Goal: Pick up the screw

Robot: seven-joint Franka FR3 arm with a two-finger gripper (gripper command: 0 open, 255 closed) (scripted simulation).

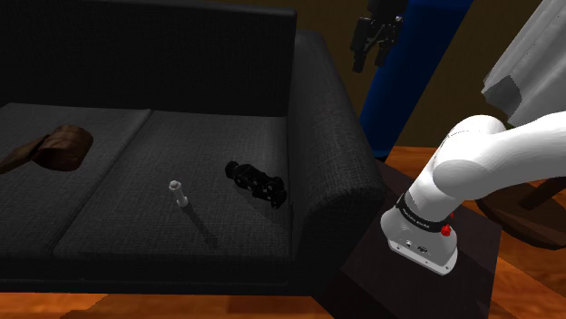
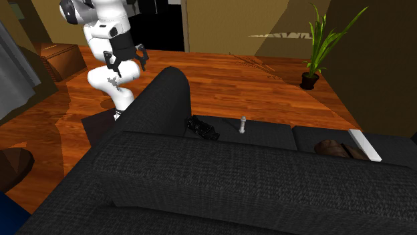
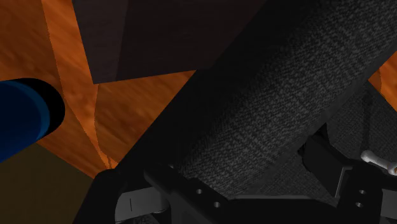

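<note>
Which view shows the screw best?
The shoulder view: the pale screw shows whole on the dark sofa seat, near a black object. The second exterior view shows it small beyond the sofa back; the wrist view catches just one end.

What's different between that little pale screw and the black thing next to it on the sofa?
The screw is pale and slim; the black object is dark and chunky. The black object lies nearer the armrest, the screw nearer the sofa's middle. Both rest on the same dark cushion.
</note>
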